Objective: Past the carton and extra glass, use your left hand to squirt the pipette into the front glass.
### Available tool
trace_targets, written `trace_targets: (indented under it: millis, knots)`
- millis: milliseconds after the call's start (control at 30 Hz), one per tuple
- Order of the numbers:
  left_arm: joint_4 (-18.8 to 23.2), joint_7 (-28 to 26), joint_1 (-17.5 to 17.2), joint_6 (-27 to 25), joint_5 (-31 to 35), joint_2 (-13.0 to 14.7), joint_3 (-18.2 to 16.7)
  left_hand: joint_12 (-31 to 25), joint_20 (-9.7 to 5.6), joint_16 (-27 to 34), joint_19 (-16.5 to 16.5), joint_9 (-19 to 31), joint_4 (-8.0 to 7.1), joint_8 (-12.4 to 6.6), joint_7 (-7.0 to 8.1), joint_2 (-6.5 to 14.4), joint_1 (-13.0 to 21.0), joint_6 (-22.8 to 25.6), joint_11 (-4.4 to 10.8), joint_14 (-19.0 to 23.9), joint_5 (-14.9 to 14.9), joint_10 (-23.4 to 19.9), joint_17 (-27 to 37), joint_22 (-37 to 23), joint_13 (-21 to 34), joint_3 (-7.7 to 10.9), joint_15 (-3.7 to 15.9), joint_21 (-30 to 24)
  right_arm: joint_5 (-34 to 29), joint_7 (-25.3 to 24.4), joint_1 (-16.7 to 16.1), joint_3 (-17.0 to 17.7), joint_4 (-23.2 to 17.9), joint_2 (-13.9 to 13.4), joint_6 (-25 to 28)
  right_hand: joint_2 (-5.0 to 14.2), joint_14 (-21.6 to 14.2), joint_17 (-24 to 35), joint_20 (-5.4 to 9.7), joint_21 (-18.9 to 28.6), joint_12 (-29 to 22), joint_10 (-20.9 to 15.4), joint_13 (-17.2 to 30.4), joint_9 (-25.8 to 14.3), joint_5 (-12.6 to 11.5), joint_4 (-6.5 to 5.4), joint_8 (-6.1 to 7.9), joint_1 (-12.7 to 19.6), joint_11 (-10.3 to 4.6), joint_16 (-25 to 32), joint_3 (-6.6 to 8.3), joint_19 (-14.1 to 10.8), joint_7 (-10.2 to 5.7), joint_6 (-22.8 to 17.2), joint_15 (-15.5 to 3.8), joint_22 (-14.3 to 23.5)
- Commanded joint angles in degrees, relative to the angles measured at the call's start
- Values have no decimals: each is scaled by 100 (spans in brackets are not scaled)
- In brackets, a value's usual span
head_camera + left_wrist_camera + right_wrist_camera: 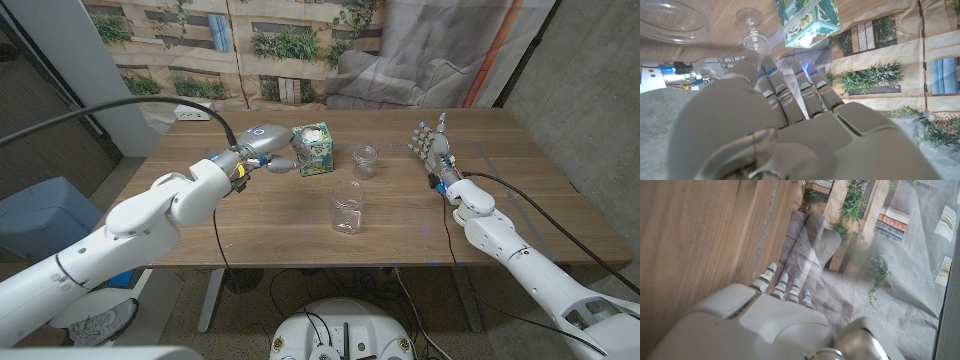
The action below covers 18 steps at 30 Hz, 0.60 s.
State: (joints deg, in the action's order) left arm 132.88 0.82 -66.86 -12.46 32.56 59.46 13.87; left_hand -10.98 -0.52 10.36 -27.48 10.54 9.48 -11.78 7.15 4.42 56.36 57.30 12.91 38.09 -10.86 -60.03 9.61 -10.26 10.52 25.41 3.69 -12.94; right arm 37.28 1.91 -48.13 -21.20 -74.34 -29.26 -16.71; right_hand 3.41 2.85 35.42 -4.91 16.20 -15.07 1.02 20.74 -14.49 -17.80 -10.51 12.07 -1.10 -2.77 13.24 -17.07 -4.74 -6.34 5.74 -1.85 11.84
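My left hand point(262, 143) hovers low over the table just left of the green patterned carton point(313, 148). Something, perhaps the pipette, is held in its fingers. The left wrist view shows the fingers point(790, 90) held together and reaching toward the carton point(807, 20). The extra glass point(366, 160) stands right of the carton. The front glass point(348, 207) stands empty nearer me, its rim point(672, 22) in the left wrist view. My right hand point(432, 148) stands upright at the right, holding nothing.
A power strip point(192, 113) lies at the table's far left corner. A blue bin point(40, 215) stands on the floor to the left. Bare wood point(520, 170) stretches to the right of my right hand.
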Motion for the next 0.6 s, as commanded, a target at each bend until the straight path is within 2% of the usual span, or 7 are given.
trace_targets:
  millis: [33, 600]
  knots:
    - [180, -33, -68, 41, -873, -201, -308, 0, -21, -4, -68, 21, 16, 3, -50, 17, -79, 26, 0, 40, -35, 18, -7, -28, 22, 52, 719, -17, -5, -10, 3, -1, 1, 7, -1, 334, 43, 27, -1, 29, -13, 31, 17, -12, -30, 5, 40, 1, 0, 34, -44, -33, -47, -13, -481, 30]
    - [112, -52, -20, -7, -2125, -481, -341, 9, -42, -19, -174, 28, 11, 33, -92, 31, -148, -15, -3, 75, -39, 58, -12, -46, 23, 100, 688, -59, -6, -13, 2, -1, 0, 7, 0, 334, 43, 27, -8, 27, -24, 5, 19, -11, -29, 4, 40, 0, -14, 34, -44, -28, -45, -15, -477, 30]
